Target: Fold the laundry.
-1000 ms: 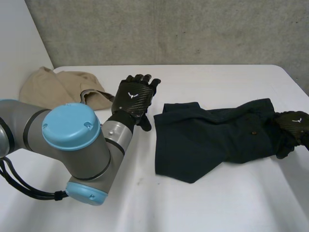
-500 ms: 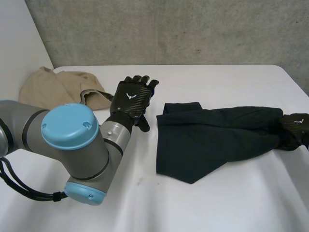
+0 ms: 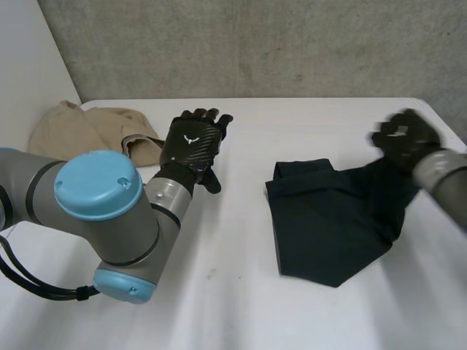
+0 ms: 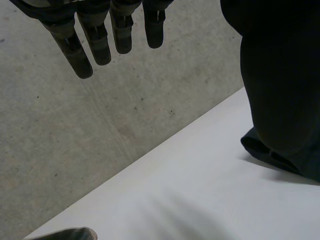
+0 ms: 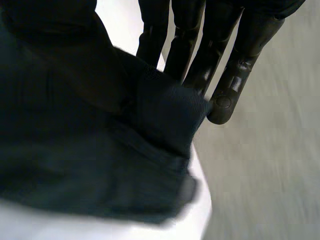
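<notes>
**On the counter: dark garment part-lifted by one end, no fold made**

Item 1, task object. The dark garment lies on the white counter. One end of it rises off the surface to the right hand, and the rest lies mostly flat to the left of that end.

Item 2, right hand. It is raised above the lifted end of the dark garment. In the right wrist view its fingers are nearly straight and close together, and a hemmed edge of the cloth lies across their tips. The thumb lies over the cloth. Since the end hangs from the hand, I judge it pinched there.

Item 3, left hand. The left hand hovers well apart from the dark garment, on the side away from the lifted end. Its fingers are straight, slightly spread and hold nothing.

Item 4, other laundry. A tan garment lies in a loose heap beyond the left hand, farther again from the dark garment, and nothing touches it.

Assessment. Progress is at an early stage. Neither piece shows a clean fold. The dark garment needs spreading flat before folding, and the tan one is wholly outstanding.
</notes>
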Robot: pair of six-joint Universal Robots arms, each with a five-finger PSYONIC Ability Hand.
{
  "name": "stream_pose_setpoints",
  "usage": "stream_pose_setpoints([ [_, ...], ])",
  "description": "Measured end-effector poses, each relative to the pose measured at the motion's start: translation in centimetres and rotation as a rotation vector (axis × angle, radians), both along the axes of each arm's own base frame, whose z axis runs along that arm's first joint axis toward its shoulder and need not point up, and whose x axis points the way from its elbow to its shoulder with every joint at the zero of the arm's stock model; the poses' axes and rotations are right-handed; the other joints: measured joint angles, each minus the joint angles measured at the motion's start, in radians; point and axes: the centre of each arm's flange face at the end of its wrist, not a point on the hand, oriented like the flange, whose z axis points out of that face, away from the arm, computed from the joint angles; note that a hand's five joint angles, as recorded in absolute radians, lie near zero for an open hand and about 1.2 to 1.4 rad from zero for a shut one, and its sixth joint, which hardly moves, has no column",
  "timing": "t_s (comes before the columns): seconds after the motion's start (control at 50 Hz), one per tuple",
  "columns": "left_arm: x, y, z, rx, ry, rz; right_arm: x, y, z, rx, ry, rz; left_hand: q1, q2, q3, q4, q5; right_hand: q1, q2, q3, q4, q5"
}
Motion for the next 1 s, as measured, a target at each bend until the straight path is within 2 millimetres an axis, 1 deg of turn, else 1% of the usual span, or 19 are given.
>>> stream_pose_setpoints([
  [0.04, 0.1, -0.1, 0.2, -0.005, 0.004, 0.005, 3.3, 2.4, 0.0, -0.006, 0.014, 0.118, 0.0, 0.0, 0.0, 0.0, 0.0, 0.0, 0.0, 0.0, 0.0, 0.0],
  [0.1, 0.2, -0.2, 0.4, -0.009, 0.007, 0.009, 5.9, 5.3, -0.7, 0.007, 0.039, 0.241, 0.0, 0.0, 0.0, 0.0, 0.0, 0.0, 0.0, 0.0, 0.0, 0.0],
  [0.14, 0.2, -0.3, 0.6, -0.013, 0.01, 0.011, 6.9, 6.6, -1.3, 0.018, 0.054, 0.297, 0.0, 0.0, 0.0, 0.0, 0.0, 0.0, 0.0, 0.0, 0.0, 0.0],
  [0.16, 0.2, -0.3, 0.6, -0.015, 0.011, 0.012, 8.2, 8.9, -2.6, 0.049, 0.083, 0.394, 0.0, 0.0, 0.0, 0.0, 0.0, 0.0, 0.0, 0.0, 0.0, 0.0],
  [0.2, 0.2, -0.3, 0.7, -0.017, 0.013, 0.012, 8.6, 9.9, -3.3, 0.067, 0.096, 0.435, 0.0, 0.0, 0.0, 0.0, 0.0, 0.0, 0.0, 0.0, 0.0, 0.0],
  [0.24, 0.2, -0.4, 0.9, -0.023, 0.017, 0.012, 8.9, 11.1, -4.3, 0.1, 0.109, 0.481, 0.0, 0.0, 0.0, 0.0, 0.0, -0.224, -0.295, -0.287, -0.281, -0.253],
  [0.26, 0.2, -0.5, 1.0, -0.026, 0.02, 0.012, 8.9, 11.4, -4.5, 0.107, 0.111, 0.488, 0.0, 0.0, 0.0, 0.0, 0.0, -0.224, -0.295, -0.287, -0.281, -0.253],
  [0.28, 0.1, -0.5, 1.2, -0.03, 0.023, 0.011, 9.0, 12.0, -5.1, 0.134, 0.11, 0.508, 0.0, 0.0, 0.0, 0.0, 0.0, -0.452, -0.57, -0.548, -0.543, -0.519],
  [0.32, 0.0, -0.6, 1.3, -0.034, 0.026, 0.01, 8.9, 12.1, -5.2, 0.143, 0.104, 0.511, 0.0, 0.0, 0.0, 0.0, 0.0, -0.482, -0.603, -0.598, -0.573, -0.55],
  [0.34, -0.1, -0.7, 1.5, -0.04, 0.03, 0.009, 8.9, 12.1, -5.2, 0.15, 0.096, 0.51, 0.0, 0.0, 0.0, 0.0, 0.0, -0.606, -0.734, -0.724, -0.714, -0.696],
  [0.36, -0.3, -0.8, 1.7, -0.048, 0.035, 0.007, 8.6, 11.9, -4.5, 0.16, 0.055, 0.492, 0.0, 0.0, 0.0, 0.0, 0.0, -0.746, -0.91, -0.903, -0.908, -0.879],
  [0.4, -0.7, -0.9, 2.1, -0.06, 0.044, 0.002, 8.1, 11.2, -3.1, 0.164, -0.02, 0.451, 0.0, 0.0, 0.0, 0.0, 0.0, -0.773, -0.954, -0.952, -0.953, -0.915],
  [0.46, -1.2, -1.1, 2.4, -0.073, 0.055, -0.007, 7.2, 10.2, -1.0, 0.169, -0.131, 0.392, 0.0, 0.0, 0.0, 0.0, 0.0, -0.773, -0.954, -0.952, -0.953, -0.915],
  [0.48, -1.7, -1.2, 2.7, -0.082, 0.065, -0.015, 6.4, 9.4, 0.4, 0.178, -0.219, 0.352, 0.0, 0.0, 0.0, 0.0, 0.0, -0.773, -0.954, -0.952, -0.953, -0.915],
  [0.58, -3.3, -1.2, 3.6, -0.096, 0.104, -0.05, 4.4, 7.1, 3.8, 0.221, -0.468, 0.253, 0.0, 0.0, 0.0, 0.0, 0.0, -0.773, -0.954, -0.952, -0.953, -0.915],
  [0.66, -5.2, -0.7, 3.5, -0.069, 0.121, -0.115, 2.6, 5.2, 5.5, 0.266, -0.614, 0.175, 0.0, 0.0, 0.0, 0.0, 0.0, -0.773, -0.954, -0.952, -0.953, -0.915],
  [0.74, -6.9, -0.4, 2.5, -0.009, 0.113, -0.19, 1.2, 3.4, 5.7, 0.317, -0.675, 0.097, 0.0, 0.0, 0.0, 0.0, 0.0, -0.773, -0.954, -0.952, -0.953, -0.915],
  [0.82, -8.7, -0.6, 0.7, 0.077, 0.107, -0.253, 0.5, 1.7, 4.6, 0.382, -0.684, 0.026, 0.0, 0.0, 0.0, 0.0, 0.0, -0.773, -0.954, -0.952, -0.953, -0.915],
  [1.0, -10.5, -2.0, -3.1, 0.179, 0.088, -0.264, 0.4, -2.0, 0.3, 0.521, -0.64, -0.094, 0.0, 0.0, 0.0, 0.0, 0.0, -0.773, -0.954, -0.952, -0.953, -0.915],
])
